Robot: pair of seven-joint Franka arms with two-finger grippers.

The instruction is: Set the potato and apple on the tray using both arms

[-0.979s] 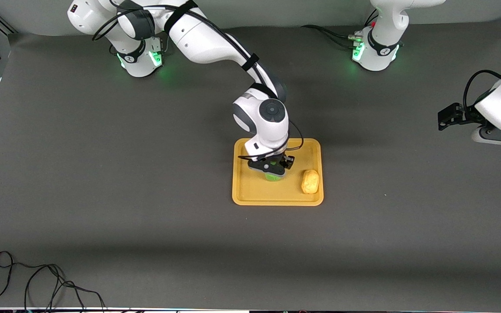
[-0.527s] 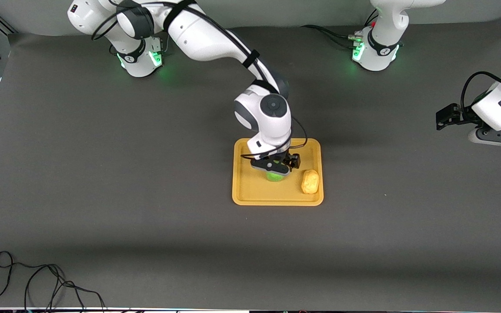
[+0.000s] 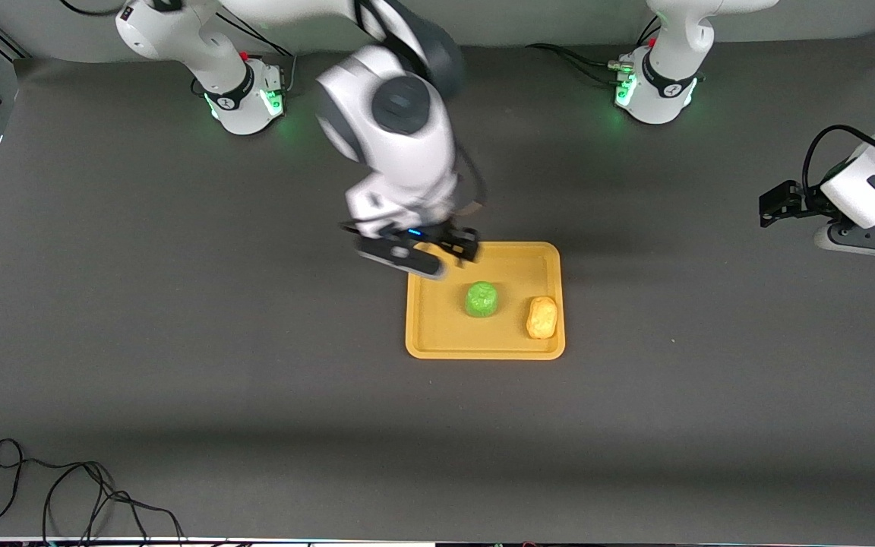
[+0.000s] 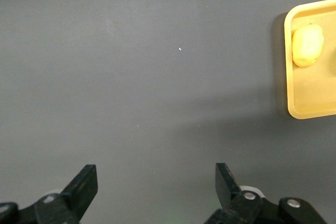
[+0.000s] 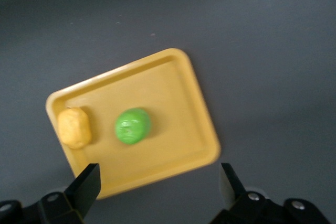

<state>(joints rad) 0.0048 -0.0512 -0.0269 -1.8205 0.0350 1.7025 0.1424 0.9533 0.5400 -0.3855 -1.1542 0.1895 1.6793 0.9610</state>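
The green apple (image 3: pixel 481 299) lies near the middle of the yellow-orange tray (image 3: pixel 437 334). The yellow-tan potato (image 3: pixel 541 317) lies on the tray beside it, toward the left arm's end. Both show in the right wrist view, apple (image 5: pixel 132 126) and potato (image 5: pixel 74 127) on the tray (image 5: pixel 178 93). My right gripper (image 3: pixel 416 257) is open and empty, raised over the tray's corner nearest the right arm's base. My left gripper (image 3: pixel 859 235) is open and empty, waiting over bare table at the left arm's end; its wrist view shows the potato (image 4: pixel 307 45) and the tray's edge (image 4: pixel 315 98).
A black cable (image 3: pixel 65 494) lies coiled on the dark mat (image 3: pixel 217 342) at the corner nearest the front camera, at the right arm's end. The arm bases (image 3: pixel 244 95) glow green along the table's top edge.
My right gripper has let go of the apple, lifted off it and pulled back toward its base. The apple stays on the tray. The left arm has barely moved.
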